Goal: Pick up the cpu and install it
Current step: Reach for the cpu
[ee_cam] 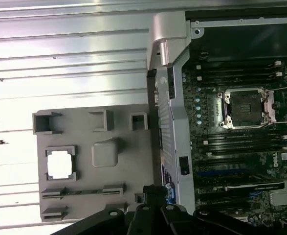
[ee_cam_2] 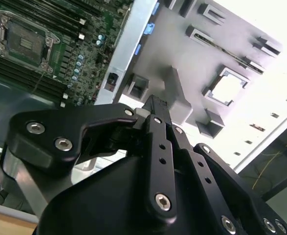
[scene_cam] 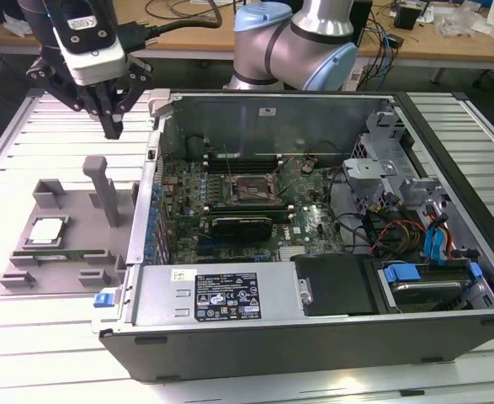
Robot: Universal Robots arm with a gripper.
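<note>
Our gripper (scene_cam: 114,128) hangs above the grey holder (scene_cam: 78,223), its fingers closed together and holding nothing. The cpu (scene_cam: 47,230) lies flat in a square recess of this holder, outside the computer case (scene_cam: 230,337) and well apart from the socket (scene_cam: 253,189). For a good pick, we judge the fingers must open wide, pass clear of the upright post (scene_cam: 103,189), centre over the chip and take its edges level
</note>
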